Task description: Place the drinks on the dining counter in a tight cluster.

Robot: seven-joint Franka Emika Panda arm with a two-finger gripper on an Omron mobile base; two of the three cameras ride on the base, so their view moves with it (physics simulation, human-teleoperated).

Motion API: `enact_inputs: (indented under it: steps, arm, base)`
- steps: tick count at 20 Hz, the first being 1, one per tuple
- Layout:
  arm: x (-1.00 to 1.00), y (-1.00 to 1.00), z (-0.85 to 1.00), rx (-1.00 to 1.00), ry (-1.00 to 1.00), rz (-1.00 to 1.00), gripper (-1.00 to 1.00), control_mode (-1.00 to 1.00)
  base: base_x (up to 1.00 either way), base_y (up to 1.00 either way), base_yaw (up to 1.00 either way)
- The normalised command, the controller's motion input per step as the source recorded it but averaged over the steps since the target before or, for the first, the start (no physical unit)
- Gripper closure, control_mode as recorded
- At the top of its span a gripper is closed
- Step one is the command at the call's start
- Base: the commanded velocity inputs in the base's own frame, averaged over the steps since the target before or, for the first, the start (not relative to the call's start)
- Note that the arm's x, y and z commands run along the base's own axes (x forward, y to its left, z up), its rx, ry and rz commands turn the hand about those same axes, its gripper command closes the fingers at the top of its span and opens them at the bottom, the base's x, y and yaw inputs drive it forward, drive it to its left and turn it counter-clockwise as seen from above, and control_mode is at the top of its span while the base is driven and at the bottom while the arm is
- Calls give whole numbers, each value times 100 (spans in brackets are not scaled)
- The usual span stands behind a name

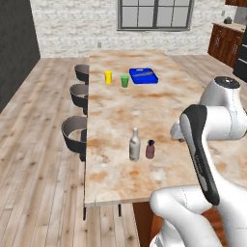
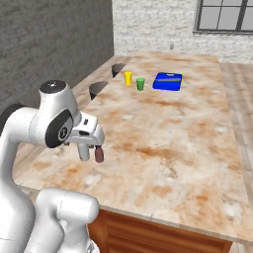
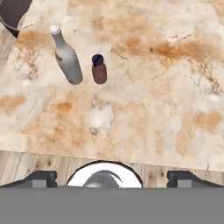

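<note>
Even, diffuse light is covering all three rendered views; nothing is showing glare or hard highlights. No shadows are lying beside the grey bottle (image 3: 66, 57) and brown bottle (image 3: 99, 70) on the marbled counter (image 3: 144, 100). Textures are appearing slightly soft and low-resolution throughout.

A tall grey-beige glass bottle (image 1: 134, 145) and a short dark-brown bottle (image 1: 150, 149) stand upright side by side on the dining counter (image 1: 120, 106), near its front end on the side where the stools are. The taller one has a slim neck and a pale cap; the shorter one carries a dark cap. A narrow gap separates them, and they do not touch. Seen from the hand, the grey-beige bottle (image 3: 66, 57) stands left of the brown one (image 3: 99, 70) on the marbled beige-and-rust stone top (image 3: 144, 100).
</note>
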Motion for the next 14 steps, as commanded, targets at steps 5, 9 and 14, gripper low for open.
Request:
enact_inputs:
  steps: [5,9,14]
  arm:
    - [-31,-6,2,0,-25,0,-100,-100]
    - [19,0,0,-2,-2,-6,-100,-100]
    - [0,0,0,0,0,0,-100,-100]
  base:
    - [0,0,0]
    - [0,0,0]
    - [0,0,0]
